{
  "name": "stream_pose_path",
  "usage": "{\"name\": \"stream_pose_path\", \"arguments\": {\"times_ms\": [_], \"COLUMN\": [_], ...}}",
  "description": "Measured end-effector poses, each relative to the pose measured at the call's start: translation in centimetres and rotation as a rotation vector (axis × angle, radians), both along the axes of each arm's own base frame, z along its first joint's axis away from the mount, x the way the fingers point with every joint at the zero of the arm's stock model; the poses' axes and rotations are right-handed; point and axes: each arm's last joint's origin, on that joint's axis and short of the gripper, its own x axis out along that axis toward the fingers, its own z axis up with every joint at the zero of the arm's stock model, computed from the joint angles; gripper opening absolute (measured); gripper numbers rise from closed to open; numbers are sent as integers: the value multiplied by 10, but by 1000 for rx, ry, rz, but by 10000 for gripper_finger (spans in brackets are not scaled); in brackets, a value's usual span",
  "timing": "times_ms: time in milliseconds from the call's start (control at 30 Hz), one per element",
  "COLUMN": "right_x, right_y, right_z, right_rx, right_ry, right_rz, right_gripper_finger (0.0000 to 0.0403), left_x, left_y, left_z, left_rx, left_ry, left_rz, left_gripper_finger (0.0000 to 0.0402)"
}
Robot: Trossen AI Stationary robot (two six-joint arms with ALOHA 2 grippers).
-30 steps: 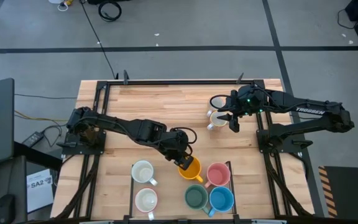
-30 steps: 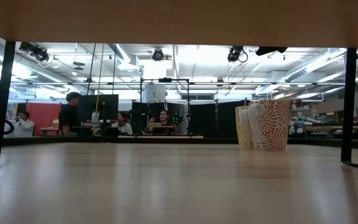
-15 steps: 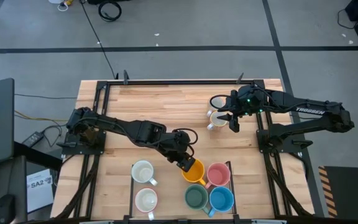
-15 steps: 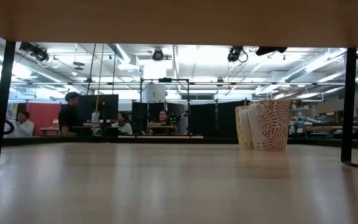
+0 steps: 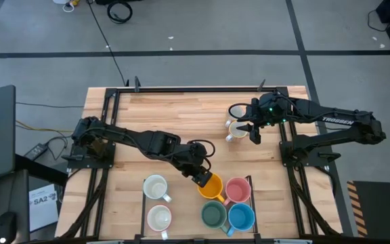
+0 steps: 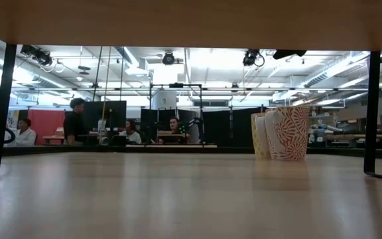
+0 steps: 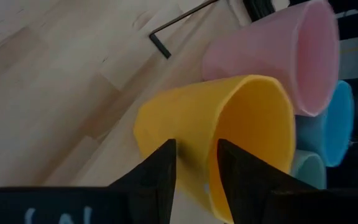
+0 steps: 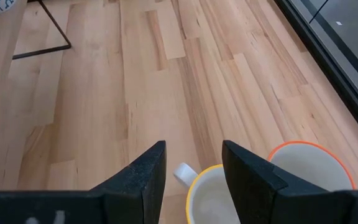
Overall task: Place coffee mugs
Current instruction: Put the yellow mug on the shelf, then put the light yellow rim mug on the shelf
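Note:
In the high view my left gripper is part open at the orange mug, which stands next to the pink mug. The dark green and blue mugs sit at the near edge, with two white mugs to their left. My right gripper hangs open beside two cream mugs at the far right, touching neither. Its wrist view shows the yellow-rimmed one below the fingers. My left gripper straddles the orange mug's wall at the rim, one finger outside and the other inside the opening. It comes slanting down from the far left. Whether the mug's base rests on the table I cannot tell.
A thin black wire frame borders the group of mugs near the table's front edge; one rod lies close to the orange mug. Bare wood spans the table's middle and far left. In the low view, people sit in the room beyond the table.
My left gripper has nudged the orange mug a short way toward the near edge and right, closer to the pink mug, its fingers part open.

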Motion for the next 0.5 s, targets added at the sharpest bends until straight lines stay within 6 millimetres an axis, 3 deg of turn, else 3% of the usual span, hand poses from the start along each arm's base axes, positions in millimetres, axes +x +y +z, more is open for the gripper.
{"name": "stream_pose_path", "arguments": {"times_ms": [500], "right_x": [-1], "right_y": [0], "right_z": [-1], "right_rx": [3], "right_ry": [8], "right_rz": [-1], "right_gripper_finger": [162], "left_x": [-21], "left_y": [16], "left_z": [35], "left_rx": [18], "left_ry": [-111], "left_rz": [-12], "left_gripper_finger": [124]}}
